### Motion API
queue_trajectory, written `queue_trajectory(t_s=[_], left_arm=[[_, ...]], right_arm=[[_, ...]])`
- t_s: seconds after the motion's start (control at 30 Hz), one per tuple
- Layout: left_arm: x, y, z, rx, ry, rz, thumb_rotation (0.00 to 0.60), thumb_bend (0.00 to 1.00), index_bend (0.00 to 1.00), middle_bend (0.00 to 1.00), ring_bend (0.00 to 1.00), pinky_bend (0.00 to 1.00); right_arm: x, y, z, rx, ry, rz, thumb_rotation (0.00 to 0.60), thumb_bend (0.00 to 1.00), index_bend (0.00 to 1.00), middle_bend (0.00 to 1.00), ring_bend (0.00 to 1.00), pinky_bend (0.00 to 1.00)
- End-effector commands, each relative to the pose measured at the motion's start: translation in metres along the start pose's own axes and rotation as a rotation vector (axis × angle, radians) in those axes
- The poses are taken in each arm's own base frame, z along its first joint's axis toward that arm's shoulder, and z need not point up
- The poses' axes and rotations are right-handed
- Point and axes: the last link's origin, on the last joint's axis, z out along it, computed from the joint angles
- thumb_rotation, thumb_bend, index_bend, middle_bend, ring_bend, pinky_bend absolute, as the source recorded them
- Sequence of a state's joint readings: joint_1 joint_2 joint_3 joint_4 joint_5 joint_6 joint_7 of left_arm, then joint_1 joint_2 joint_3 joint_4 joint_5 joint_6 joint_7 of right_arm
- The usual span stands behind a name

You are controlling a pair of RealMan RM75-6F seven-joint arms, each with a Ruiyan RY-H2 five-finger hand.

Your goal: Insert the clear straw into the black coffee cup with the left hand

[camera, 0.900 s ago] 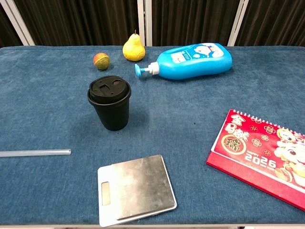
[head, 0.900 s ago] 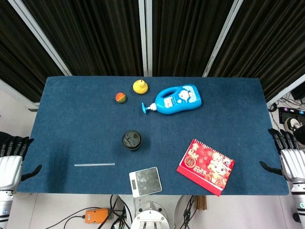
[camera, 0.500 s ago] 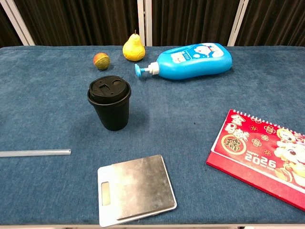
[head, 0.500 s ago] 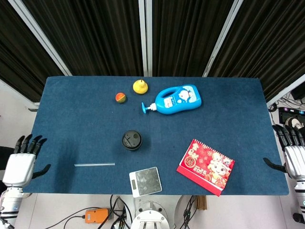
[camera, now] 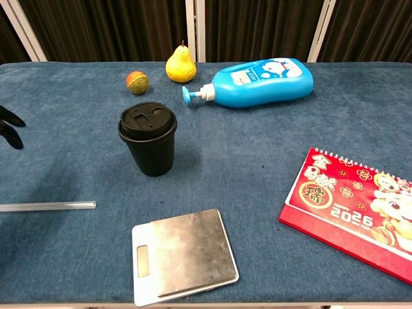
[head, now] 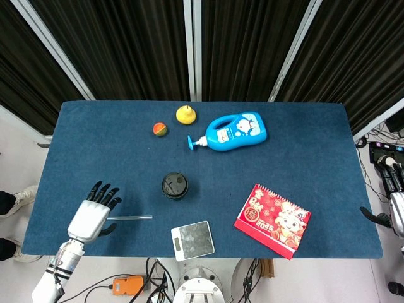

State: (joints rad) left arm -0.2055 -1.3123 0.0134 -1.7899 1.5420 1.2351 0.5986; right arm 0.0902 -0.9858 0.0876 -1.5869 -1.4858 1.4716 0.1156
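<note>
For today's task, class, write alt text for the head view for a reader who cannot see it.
The left hand, fingers spread, hovers over the left end of a clear straw on a blue table, the black coffee cup standing beyond the straw's other end.

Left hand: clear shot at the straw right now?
Probably yes. The left hand hangs open over the left end of the clear straw, which lies flat on bare cloth; the black coffee cup and kitchen scale stand clear to its right.

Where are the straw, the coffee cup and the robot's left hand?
Straw [camera: 48, 206], chest view, middle of the clear tube.
Cup [camera: 151, 153], chest view, black side wall below the lid.
Left hand [head: 93, 216], head view, back of the hand.
</note>
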Motion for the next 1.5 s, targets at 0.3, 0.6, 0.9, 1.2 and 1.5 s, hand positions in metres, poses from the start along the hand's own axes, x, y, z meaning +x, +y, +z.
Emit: queue_trajectory(t_s=[0.3, 0.6, 0.9, 1.2, 1.5], left_arm=[[-0.023, 0.044, 0.029, 0.039, -0.099, -0.027, 0.600, 0.19, 0.36, 0.16, 0.09, 0.00], [-0.032, 0.049, 0.035, 0.053, -0.131, -0.037, 0.600, 0.24, 0.41, 0.16, 0.09, 0.01], [-0.040, 0.048, 0.037, 0.076, -0.161, -0.046, 0.600, 0.26, 0.46, 0.16, 0.09, 0.01], [-0.044, 0.047, 0.040, 0.079, -0.167, -0.056, 0.600, 0.30, 0.50, 0.17, 0.09, 0.01], [-0.045, 0.041, 0.042, 0.086, -0.161, -0.065, 0.600, 0.38, 0.56, 0.20, 0.10, 0.01]], right_arm=[[-0.007, -0.001, 0.008, 0.003, -0.033, 0.002, 0.600, 0.29, 0.04, 0.14, 0.00, 0.08], [-0.009, 0.002, 0.007, -0.011, -0.038, 0.006, 0.600, 0.29, 0.04, 0.14, 0.00, 0.08], [-0.012, 0.003, 0.008, -0.014, -0.049, 0.010, 0.600, 0.29, 0.04, 0.14, 0.00, 0.08], [-0.015, 0.004, 0.008, -0.025, -0.062, 0.011, 0.600, 0.29, 0.04, 0.14, 0.00, 0.08], [-0.016, 0.003, 0.009, -0.025, -0.071, 0.010, 0.600, 0.29, 0.04, 0.14, 0.00, 0.08]])
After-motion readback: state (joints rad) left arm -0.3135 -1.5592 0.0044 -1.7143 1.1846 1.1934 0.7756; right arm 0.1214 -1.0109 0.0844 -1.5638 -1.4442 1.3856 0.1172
